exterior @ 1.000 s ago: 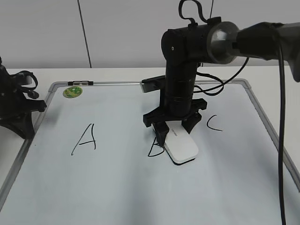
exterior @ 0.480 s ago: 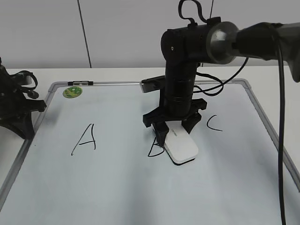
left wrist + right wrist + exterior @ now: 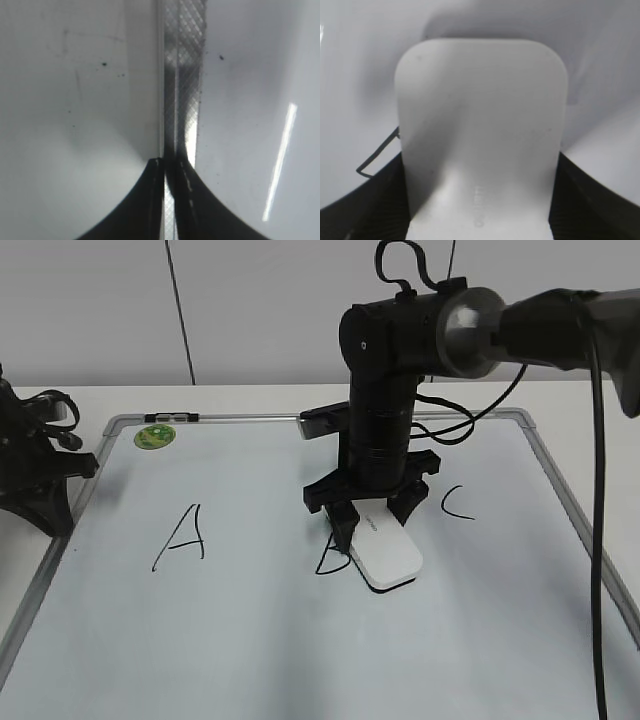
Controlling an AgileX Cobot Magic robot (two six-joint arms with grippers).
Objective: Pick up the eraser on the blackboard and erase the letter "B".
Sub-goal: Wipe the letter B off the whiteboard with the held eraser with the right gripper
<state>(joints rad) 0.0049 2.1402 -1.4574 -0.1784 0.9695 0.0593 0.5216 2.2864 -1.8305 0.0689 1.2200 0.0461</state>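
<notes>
The white eraser (image 3: 385,552) lies flat on the blackboard (image 3: 250,640), its left edge touching the right side of the letter "B" (image 3: 326,558). My right gripper (image 3: 375,515) points straight down over the eraser's far end, with a black finger pressed against each long side. In the right wrist view the eraser (image 3: 480,125) fills the space between the fingers of the right gripper (image 3: 481,187), and a stroke of the "B" (image 3: 375,160) shows at the left. My left gripper (image 3: 170,165) is shut and empty above the board's grey frame (image 3: 182,75).
The letter "A" (image 3: 180,537) is at the board's left and "C" (image 3: 455,503) at its right. A round green sticker (image 3: 155,436) sits at the far left corner. The left arm (image 3: 35,470) rests off the board's left edge. A cable hangs down the right.
The right arm and the eraser have shifted very slightly to the left. The left arm has not moved.
</notes>
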